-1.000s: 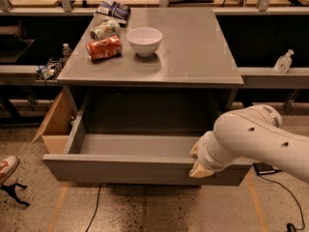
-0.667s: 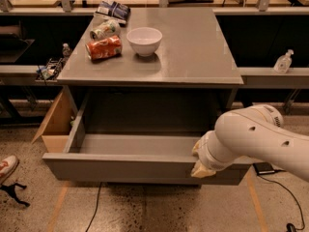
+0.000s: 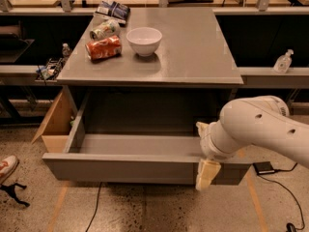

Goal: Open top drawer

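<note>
The top drawer stands pulled well out from under the grey bench, its long grey front across the lower middle of the frame and its bare grey box interior open to view. The gripper sits at the right part of that front, at the end of the thick white arm that comes in from the right edge. Its cream fingers straddle the top edge of the front panel, one hanging down the outer face and the other behind it inside the box, wide open around the panel. On the bench's upper left stand a white bowl, a red can lying on its side just left of the bowl, a pale green can behind that, and a dark packet at the far edge (its print is unreadable). A cardboard box leans beside the drawer's left wall.
</note>
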